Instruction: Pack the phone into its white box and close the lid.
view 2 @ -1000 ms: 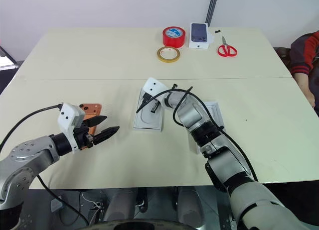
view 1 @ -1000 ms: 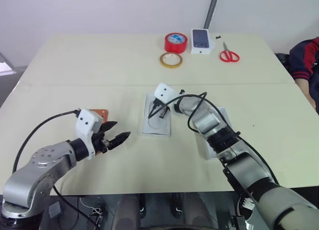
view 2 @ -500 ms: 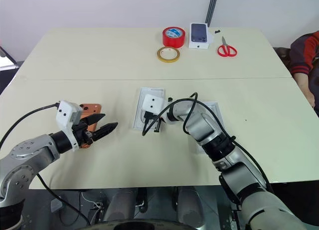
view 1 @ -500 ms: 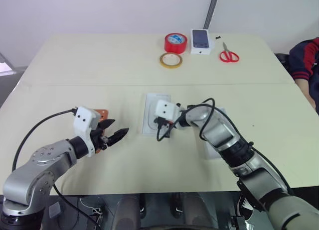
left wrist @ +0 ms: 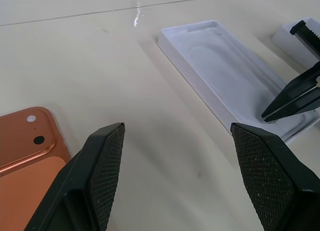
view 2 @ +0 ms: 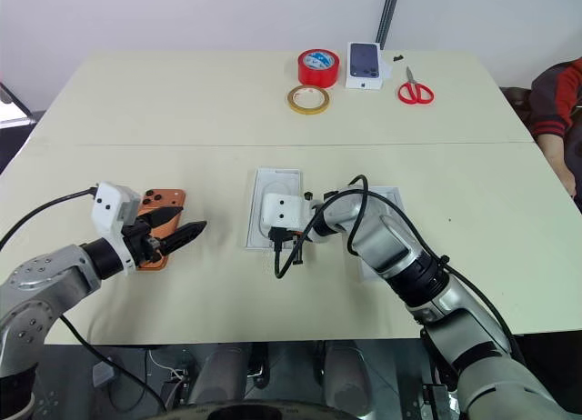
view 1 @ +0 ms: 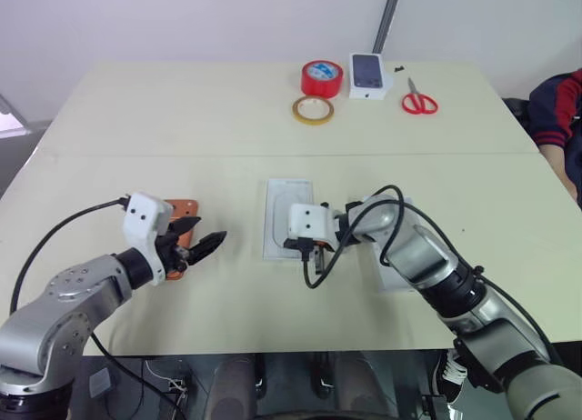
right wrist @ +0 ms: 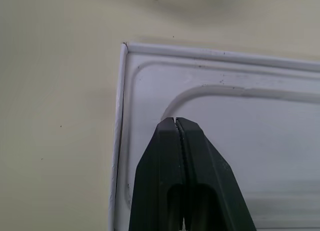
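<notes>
Orange phone [view 2: 160, 213] lying flat at left, camera bump up, beside wide-open empty left tool [view 2: 178, 231]. Right tool [right wrist: 179, 136] pinched shut, empty, pulled back nearer over the white insert's [view 1: 287, 211] near edge.

Even, bright indoor light falls from above, with soft shadows under both arms on the table [view 1: 182, 120]. A small glare streak shows on it in the left wrist view, where the near fingers [left wrist: 102, 176] blur slightly.

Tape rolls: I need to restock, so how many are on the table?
2, both at the far edge: a red roll beside the small phone box, a yellowish roll just in front.
</notes>
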`<state>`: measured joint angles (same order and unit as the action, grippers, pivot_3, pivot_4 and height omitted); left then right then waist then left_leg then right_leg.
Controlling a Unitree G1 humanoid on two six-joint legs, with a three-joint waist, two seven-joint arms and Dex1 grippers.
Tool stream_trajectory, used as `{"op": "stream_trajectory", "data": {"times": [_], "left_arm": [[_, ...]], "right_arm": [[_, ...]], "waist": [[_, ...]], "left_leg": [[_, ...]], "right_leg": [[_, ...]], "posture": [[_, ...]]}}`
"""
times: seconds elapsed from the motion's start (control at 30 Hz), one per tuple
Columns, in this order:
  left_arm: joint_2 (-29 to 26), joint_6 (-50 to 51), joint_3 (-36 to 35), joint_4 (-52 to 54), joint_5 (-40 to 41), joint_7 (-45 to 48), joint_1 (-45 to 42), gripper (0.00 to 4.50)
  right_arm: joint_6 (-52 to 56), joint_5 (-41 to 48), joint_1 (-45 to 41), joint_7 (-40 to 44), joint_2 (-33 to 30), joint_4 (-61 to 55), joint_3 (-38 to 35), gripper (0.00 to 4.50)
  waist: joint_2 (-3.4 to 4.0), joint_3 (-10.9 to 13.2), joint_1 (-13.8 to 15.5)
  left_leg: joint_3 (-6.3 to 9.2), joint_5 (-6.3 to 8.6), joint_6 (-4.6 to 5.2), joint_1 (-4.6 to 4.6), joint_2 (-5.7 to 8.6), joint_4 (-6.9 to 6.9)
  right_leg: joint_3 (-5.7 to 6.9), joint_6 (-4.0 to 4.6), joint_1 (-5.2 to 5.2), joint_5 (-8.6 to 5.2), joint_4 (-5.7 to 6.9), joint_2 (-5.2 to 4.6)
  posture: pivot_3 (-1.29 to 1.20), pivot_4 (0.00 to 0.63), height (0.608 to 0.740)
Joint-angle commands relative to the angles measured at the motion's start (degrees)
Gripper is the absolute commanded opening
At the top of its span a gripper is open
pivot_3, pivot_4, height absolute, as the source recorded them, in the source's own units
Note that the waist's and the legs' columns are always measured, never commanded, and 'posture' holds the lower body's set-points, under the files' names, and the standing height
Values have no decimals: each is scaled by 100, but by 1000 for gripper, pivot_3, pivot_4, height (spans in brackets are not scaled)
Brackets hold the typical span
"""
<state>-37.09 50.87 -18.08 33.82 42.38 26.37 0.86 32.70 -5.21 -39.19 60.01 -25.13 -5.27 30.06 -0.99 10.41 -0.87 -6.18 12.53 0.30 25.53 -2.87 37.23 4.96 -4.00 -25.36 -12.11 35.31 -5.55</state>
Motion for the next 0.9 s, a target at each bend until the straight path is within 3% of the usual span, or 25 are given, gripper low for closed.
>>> {"op": "stream_trajectory", "data": {"times": [0.03, 0.1, 0.2, 0.23, 0.57, 0.9], "left_arm": [[46, 100, -435, -82, 118, -304, -98, 3562], [90, 464, -868, -508, 78, -853, -253, 3562], [181, 928, -1376, -907, 244, -1401, -559, 4375], [175, 1117, -1481, -1040, 248, -1578, -688, 4447], [-394, 2731, -1311, -1984, 298, -1567, -1256, 4447], [-25, 3546, -838, -1668, 507, -1038, -1281, 4447]], "right_arm": [[71, 166, -468, -473, 430, 150, -484, 47], [470, 282, -764, -883, 966, 287, -710, 47], [716, 229, -932, -1165, 1445, 464, -544, 0], [693, 123, -981, -1259, 1568, 596, -382, 0], [485, -318, -1164, -1671, 2438, 1729, 553, 0], [279, -506, -1086, -1522, 2446, 1861, 834, 0]], "waist": [[0, 0, -6], [0, 0, -23], [-2, -1, -14], [-4, -3, 3], [-10, -4, -15], [-4, -7, 0]], "left_leg": [[0, 0, 0, 0, 0, 0], [1, -4, 3, -1, -1, 0], [5, -15, 6, -2, -6, -1], [7, -15, 6, -5, -7, -6], [5, -7, -13, -3, 0, -4], [8, -10, -23, -9, 1, -12]], "right_leg": [[0, 0, 0, 0, 2, 0], [0, 0, -1, 0, 7, 1], [2, -5, -3, 3, 18, 14], [4, -6, -2, 3, 19, 15], [7, -4, 0, 2, 18, 1], [6, -3, -2, 2, 20, -5]], "posture": [[0, 150, 736], [0, 150, 736], [0, 150, 736], [0, 150, 736], [0, 150, 736], [0, 150, 736]]}}
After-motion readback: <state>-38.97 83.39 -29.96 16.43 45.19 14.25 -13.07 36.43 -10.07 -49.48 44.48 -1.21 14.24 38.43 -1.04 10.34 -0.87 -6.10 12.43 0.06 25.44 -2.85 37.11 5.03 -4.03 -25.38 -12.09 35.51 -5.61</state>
